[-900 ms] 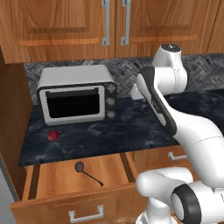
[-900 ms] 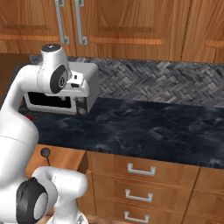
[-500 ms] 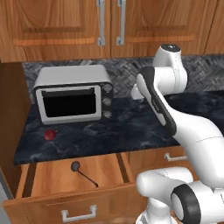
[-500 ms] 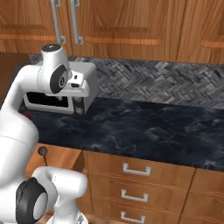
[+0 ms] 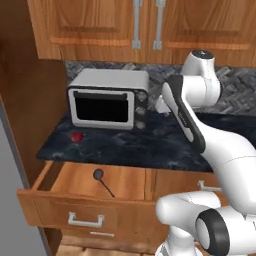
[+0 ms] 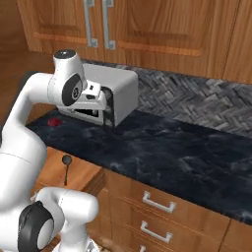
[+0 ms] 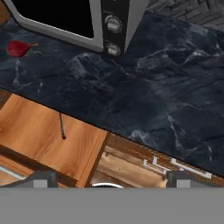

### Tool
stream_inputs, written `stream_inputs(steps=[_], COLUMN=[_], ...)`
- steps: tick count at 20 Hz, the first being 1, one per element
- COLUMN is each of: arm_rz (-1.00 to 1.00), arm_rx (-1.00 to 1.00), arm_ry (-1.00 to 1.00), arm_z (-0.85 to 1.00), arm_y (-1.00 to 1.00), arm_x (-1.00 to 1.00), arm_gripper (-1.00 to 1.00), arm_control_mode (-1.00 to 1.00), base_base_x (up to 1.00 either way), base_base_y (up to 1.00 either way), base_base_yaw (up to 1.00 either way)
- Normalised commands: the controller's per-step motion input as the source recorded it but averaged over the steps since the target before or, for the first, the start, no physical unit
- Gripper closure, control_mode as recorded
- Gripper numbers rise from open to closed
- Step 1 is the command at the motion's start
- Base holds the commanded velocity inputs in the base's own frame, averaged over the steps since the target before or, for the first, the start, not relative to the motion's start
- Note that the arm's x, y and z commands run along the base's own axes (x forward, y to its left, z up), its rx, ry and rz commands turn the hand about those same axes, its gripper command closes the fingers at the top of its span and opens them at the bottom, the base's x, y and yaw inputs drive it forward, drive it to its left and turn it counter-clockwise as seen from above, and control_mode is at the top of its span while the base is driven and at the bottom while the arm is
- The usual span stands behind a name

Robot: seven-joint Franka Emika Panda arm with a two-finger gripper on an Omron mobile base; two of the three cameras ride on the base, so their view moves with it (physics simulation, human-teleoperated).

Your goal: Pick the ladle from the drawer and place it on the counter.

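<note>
One ladle [image 5: 102, 180] lies untouched in the open drawer [image 5: 60, 212], lower left; jaws wide and empty above the counter [image 5: 150, 142], more base moving and turning comes next.

Kitchen: wooden cabinets [image 5: 150, 30], marble counter [image 6: 187, 162], toaster oven [image 5: 107, 99], herringbone backsplash [image 6: 197, 101].

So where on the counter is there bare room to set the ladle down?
The counter is bare from the toaster oven rightward to the frame edge, and along its front edge above the drawer. It is tighter at the left end, between the oven and the red object.
</note>
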Motion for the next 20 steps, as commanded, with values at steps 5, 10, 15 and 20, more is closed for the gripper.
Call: stream_inputs(steps=[5, 10, 15, 20], arm_rz=[0.00, 0.00, 0.13, 0.43], arm_rx=[0.00, 0.00, 0.00, 0.00], arm_ry=[0.00, 0.00, 0.00, 0.01], arm_z=[0.00, 0.00, -0.05, -0.32], arm_y=[0.00, 0.00, -0.05, 0.10], arm_x=[0.00, 0.00, 0.00, 0.22], arm_gripper=[-1.00, -1.00, -1.00, -1.00], arm_control_mode=[1.00, 1.00, -1.00, -1.00], base_base_x=[-0.46, -0.34, -0.09, 0.00], base_base_y=[-0.68, -0.62, -0.40, 0.00], base_base_yaw=[0.63, 0.65, 0.52, 0.00])
